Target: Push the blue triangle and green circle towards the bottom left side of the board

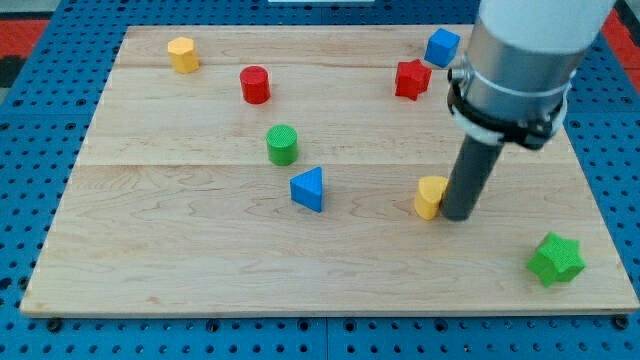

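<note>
The blue triangle [309,189] lies near the middle of the wooden board [180,260]. The green circle [282,145] stands just above and left of it, a small gap apart. My tip [459,214] rests on the board to the right of both, about a quarter of the board's width from the blue triangle. It touches the right side of a yellow block [430,197].
A yellow hexagon block [183,54] sits at the top left and a red cylinder [255,85] right of it. A red star [411,79] and a blue cube [441,47] are at the top right. A green star [555,259] lies at the bottom right.
</note>
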Robot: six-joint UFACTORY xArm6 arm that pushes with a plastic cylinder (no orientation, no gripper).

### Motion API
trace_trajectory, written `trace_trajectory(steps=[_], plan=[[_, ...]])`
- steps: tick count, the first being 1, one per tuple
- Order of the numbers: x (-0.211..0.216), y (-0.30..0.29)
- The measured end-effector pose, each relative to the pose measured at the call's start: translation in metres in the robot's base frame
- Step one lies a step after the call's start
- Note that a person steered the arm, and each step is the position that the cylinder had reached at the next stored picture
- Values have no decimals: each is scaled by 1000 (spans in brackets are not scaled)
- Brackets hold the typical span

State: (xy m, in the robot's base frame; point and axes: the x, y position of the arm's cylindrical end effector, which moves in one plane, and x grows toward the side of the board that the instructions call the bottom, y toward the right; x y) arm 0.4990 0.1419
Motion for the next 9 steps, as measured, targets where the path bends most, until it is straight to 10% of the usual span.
trace_trajectory(steps=[1,4,7,9], plan=[[-63,8],[1,-183],[-62,-266],[13,-328]])
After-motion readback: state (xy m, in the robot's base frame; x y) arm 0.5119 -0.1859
